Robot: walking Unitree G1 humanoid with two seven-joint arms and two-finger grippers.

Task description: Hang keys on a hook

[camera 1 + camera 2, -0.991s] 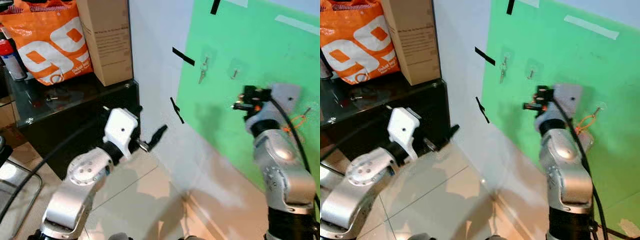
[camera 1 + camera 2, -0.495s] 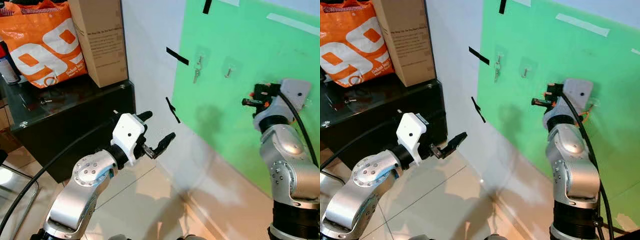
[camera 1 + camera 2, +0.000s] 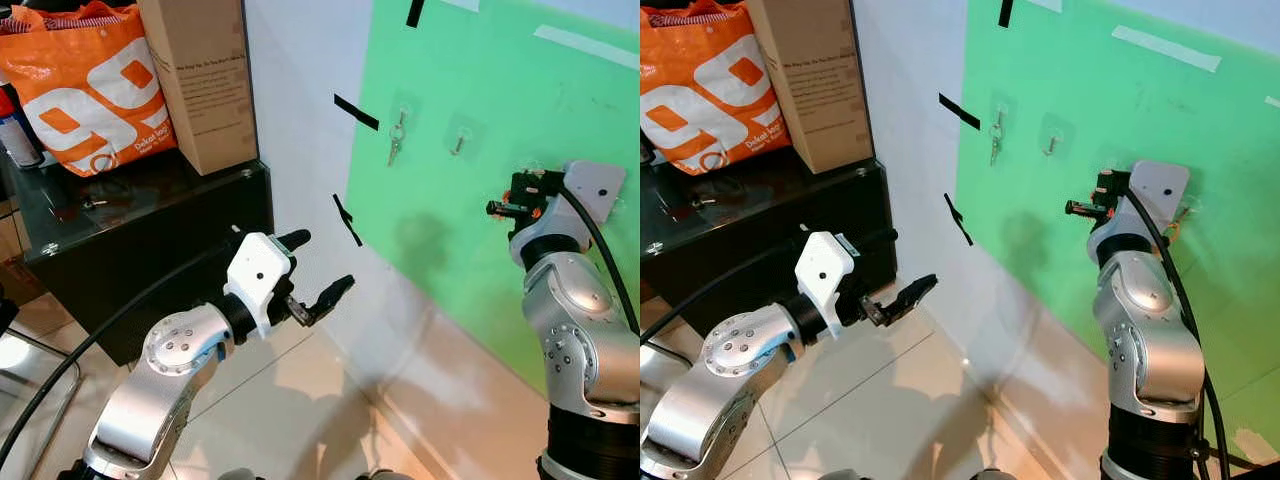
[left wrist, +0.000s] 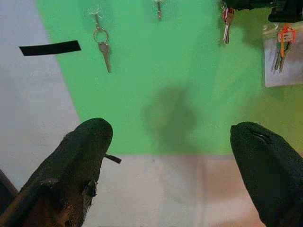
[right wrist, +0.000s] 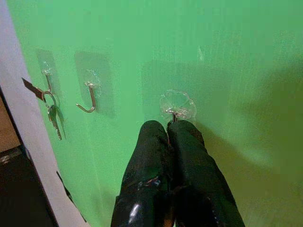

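My right gripper (image 3: 493, 208) is raised against the green wall panel (image 3: 470, 60), its two fingers pressed together. In the right wrist view the fingertips (image 5: 156, 127) touch a clear suction hook (image 5: 176, 106). From the left wrist view a red-headed key (image 4: 226, 28) hangs straight down at those fingertips, so the gripper looks shut on the keys. My left gripper (image 3: 315, 265) hovers open and holding nothing, low in front of the wall and pointing at the panel.
Another key (image 3: 393, 145) hangs on the leftmost hook, and the hook beside it (image 3: 458, 142) is bare. A clear pouch with orange-tagged keys (image 4: 282, 42) sits right of my right gripper. At left, a black cabinet (image 3: 150, 215) carries an orange bag (image 3: 95, 85) and a cardboard box (image 3: 200, 75).
My right gripper has shifted right along the panel to the third hook. My left arm has barely moved, its fingers still spread. The camera has shifted a little.
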